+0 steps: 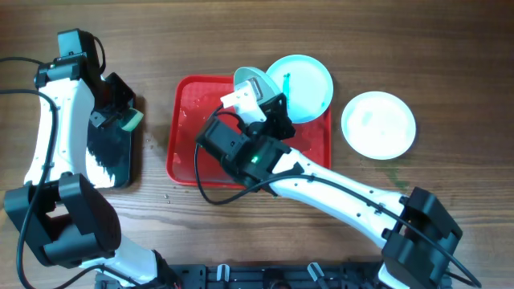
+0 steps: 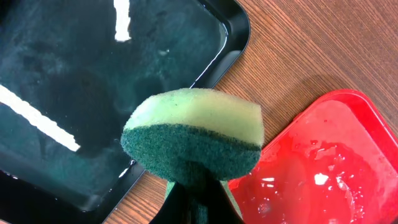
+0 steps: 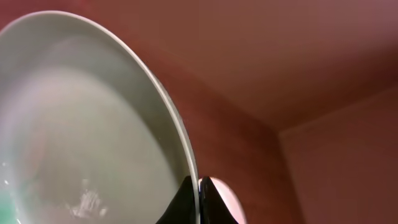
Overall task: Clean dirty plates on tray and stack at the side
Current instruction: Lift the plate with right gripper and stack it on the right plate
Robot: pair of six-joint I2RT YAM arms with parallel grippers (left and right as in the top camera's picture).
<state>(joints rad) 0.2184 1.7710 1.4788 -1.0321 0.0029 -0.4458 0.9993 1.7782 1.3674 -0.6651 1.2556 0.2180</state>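
1. My right gripper (image 3: 199,200) is pinched narrow on the rim of a pale aqua plate (image 1: 250,79). It holds the plate tilted up on edge above the upper middle of the red tray (image 1: 189,132).
2. My left gripper (image 1: 120,120) is closed on a green-and-yellow sponge (image 2: 193,140). It hangs over the right edge of the black tray (image 2: 62,68), at the left of the overhead frame and well apart from the held plate.
3. The step in hand, as I judge it, is moving the held plate to set it down.
4. I grip only the rim, so I would set the plate down lightly to keep my pinch. A hard push far from it could pivot the plate or slip it out.
5. I cannot tell whether this plate bears a smear; the right wrist view shows only wet streaks low on its face.
6. The red tray holds glistening water. A second aqua plate (image 1: 307,84) lies over its upper right corner with a thin green mark on it.
7. The black tray looks wet and glossy, and I see nothing else in it.
8. The white plate (image 1: 378,123) lies flat on the table (image 1: 450,72), right of the red tray and apart from it. It looks clean, so I take that spot for the stack.
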